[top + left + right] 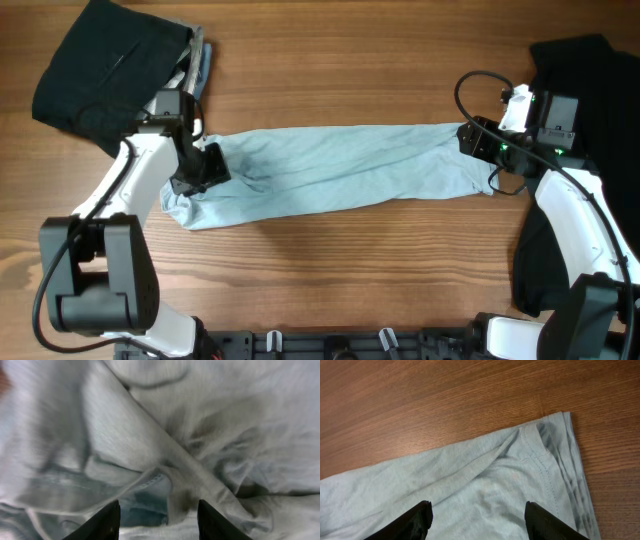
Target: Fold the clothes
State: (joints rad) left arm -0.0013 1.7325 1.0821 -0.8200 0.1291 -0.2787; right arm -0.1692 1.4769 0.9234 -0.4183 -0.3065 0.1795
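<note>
The light blue shirt (pixel 330 168) lies as a long folded band across the middle of the table. My left gripper (pixel 200 170) is open over its bunched left end; the left wrist view shows crumpled light blue fabric (pixel 165 445) filling the frame between the spread fingers (pixel 159 519). My right gripper (pixel 470 140) is open over the shirt's right end; the right wrist view shows the hemmed corner (pixel 540 455) flat on the wood, fingers (pixel 477 520) spread above it. A black garment (pixel 110 65) lies at the back left, another dark garment (pixel 580 100) at the right.
A blue-grey folded piece (pixel 200 60) peeks out beside the black garment at back left. The dark garment on the right runs down along the right arm (pixel 575 215) to the table's front. Bare wood table (pixel 330 270) lies in front of the shirt.
</note>
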